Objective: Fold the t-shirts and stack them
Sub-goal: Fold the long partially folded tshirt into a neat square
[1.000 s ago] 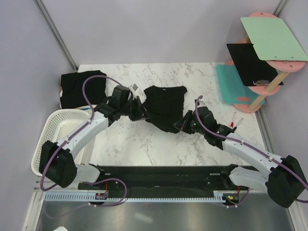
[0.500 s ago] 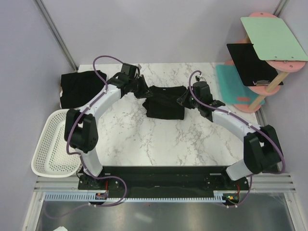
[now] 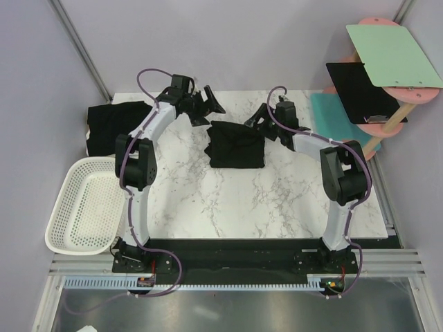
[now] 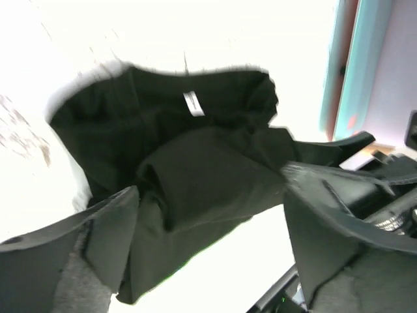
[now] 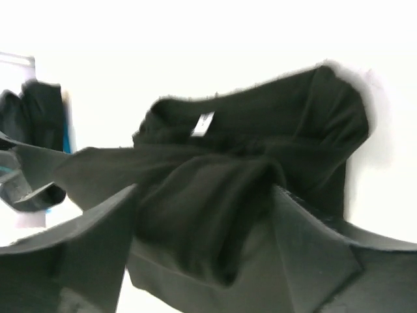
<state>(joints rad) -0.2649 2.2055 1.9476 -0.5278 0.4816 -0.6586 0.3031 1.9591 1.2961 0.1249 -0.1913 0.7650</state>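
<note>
On the far half of a white marble table, seen from above, a folded black t-shirt lies flat as a neat dark rectangle near the middle. The left gripper sits just beyond the shirt's far left corner with its fingers spread apart and nothing between them. The right gripper sits at the shirt's far right corner, also with its fingers apart and holding nothing. Both arms stretch out long from the near edge towards the back of the table. Each wrist camera, though blurred, looks down between two wide-set fingers at rumpled black cloth with a small white tag at the collar. A second black t-shirt lies folded flat at the table's far left corner, well apart from the first. A white mesh basket sits at the near left edge. To the right stands a pink shelf stand carrying a pale green board, a black panel and a teal mat.
</note>
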